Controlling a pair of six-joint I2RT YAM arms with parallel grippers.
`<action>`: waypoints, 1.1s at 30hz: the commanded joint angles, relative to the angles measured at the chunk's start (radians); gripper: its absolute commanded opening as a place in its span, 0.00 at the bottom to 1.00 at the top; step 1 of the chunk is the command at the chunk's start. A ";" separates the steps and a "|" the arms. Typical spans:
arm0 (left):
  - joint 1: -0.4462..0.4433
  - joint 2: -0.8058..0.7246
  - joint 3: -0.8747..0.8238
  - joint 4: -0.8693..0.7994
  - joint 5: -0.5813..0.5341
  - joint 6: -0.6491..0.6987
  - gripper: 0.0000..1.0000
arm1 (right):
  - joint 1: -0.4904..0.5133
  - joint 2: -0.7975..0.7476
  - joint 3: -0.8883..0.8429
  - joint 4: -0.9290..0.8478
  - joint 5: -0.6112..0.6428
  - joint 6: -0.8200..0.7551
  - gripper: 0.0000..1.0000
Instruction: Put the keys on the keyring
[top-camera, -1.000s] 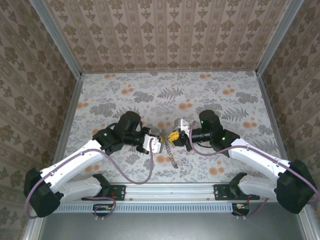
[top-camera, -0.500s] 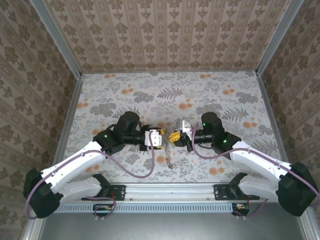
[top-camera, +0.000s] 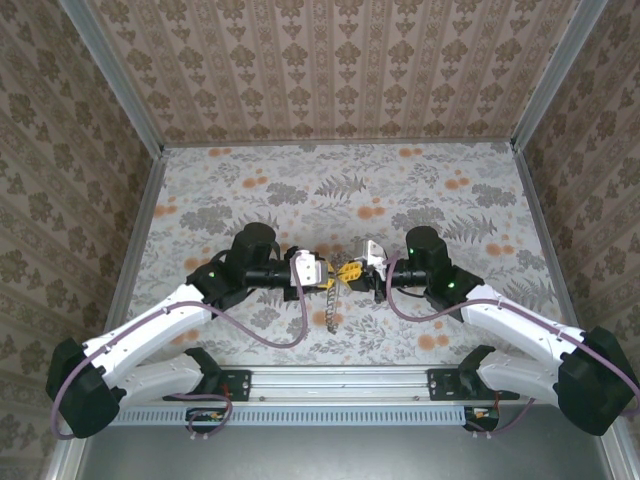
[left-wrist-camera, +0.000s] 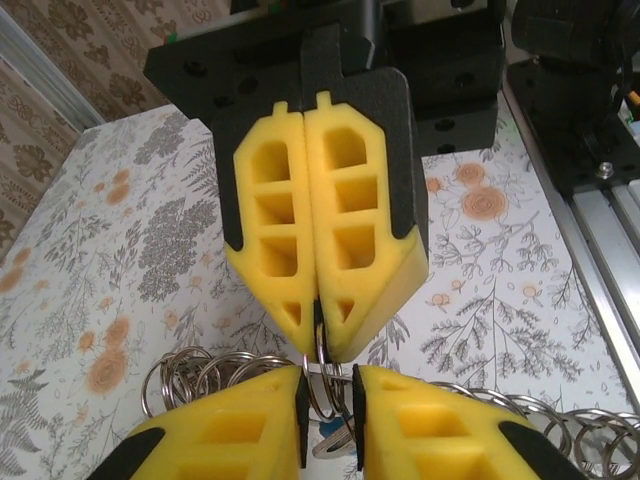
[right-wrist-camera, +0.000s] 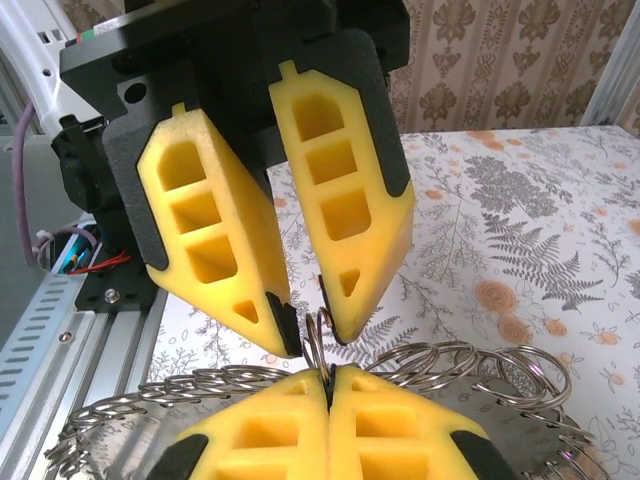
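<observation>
The keyring (top-camera: 329, 305) is a chain of thin silver rings, held up at the middle of the desk (top-camera: 450, 180) where the two arms meet nose to nose. From above, its long axis runs far to near: the top end sits at the fingertips and the free end points toward the arm bases. The wrist views show more coils fanning out sideways under the fingers, with one ring standing on edge between them.

The right gripper (top-camera: 352, 270) is clamped tight on that upright ring, its pads pressed together with no gap. The left gripper (top-camera: 322, 271) faces it with jaws a little parted, straddling the same ring without clearly pinching it. A bluish scrap (left-wrist-camera: 333, 441) low in that gap may be a key head. I can't say for sure, and I can't pick out the other keys.

I'd judge this to be the threading step, one arm steadying the ring while the other works at it. The next move wants a fine, square approach, since the thin ring could twist or slip from the pads.
</observation>
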 joint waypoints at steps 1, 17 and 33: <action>0.007 -0.004 -0.006 0.036 0.037 -0.048 0.18 | 0.000 -0.027 -0.012 0.065 0.017 0.014 0.00; 0.006 0.059 0.166 -0.248 -0.035 0.045 0.00 | 0.010 -0.042 0.046 -0.207 0.081 -0.153 0.22; -0.045 0.182 0.341 -0.503 -0.067 0.178 0.00 | 0.057 -0.003 0.105 -0.261 0.127 -0.251 0.28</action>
